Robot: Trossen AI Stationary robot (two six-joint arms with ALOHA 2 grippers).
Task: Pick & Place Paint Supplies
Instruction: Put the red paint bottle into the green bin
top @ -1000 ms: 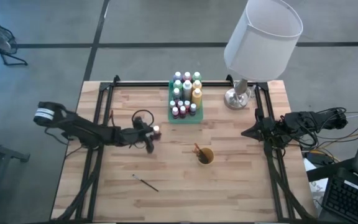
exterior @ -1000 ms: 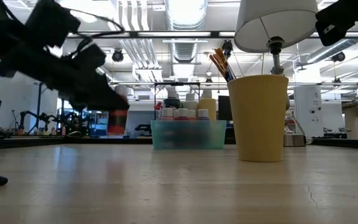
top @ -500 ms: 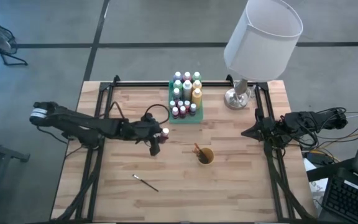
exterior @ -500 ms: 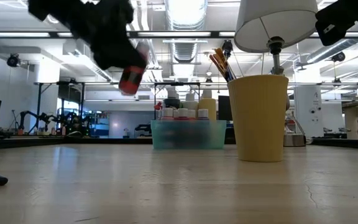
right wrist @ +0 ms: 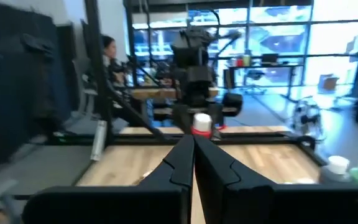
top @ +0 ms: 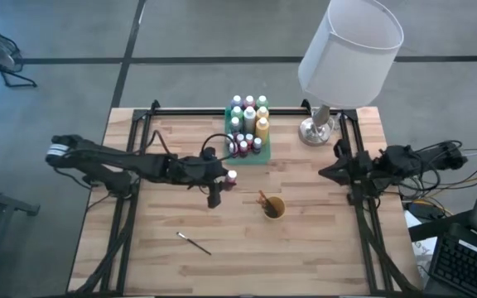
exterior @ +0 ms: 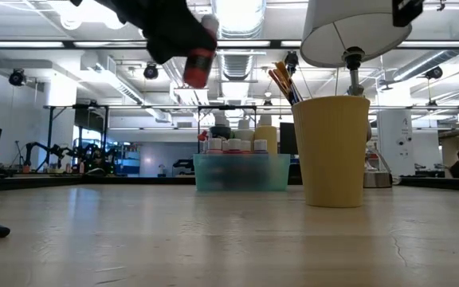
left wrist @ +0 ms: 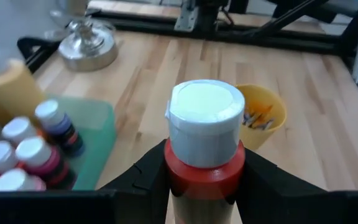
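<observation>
Red bottle (top: 231,177), pale cap up, pinched upright in the left gripper (left wrist: 202,171) jaws and carried clear of the bench (top: 321,248), just near of the green tray (top: 259,158), likely for bringing to the middle to meet the right gripper. Right gripper (right wrist: 194,163) rises and turns at the right side, jaws pressed together.

Robotics lab, exposed ceiling ducts (exterior: 237,60), other robot rigs (exterior: 42,155), glass partitions (right wrist: 278,43)
</observation>
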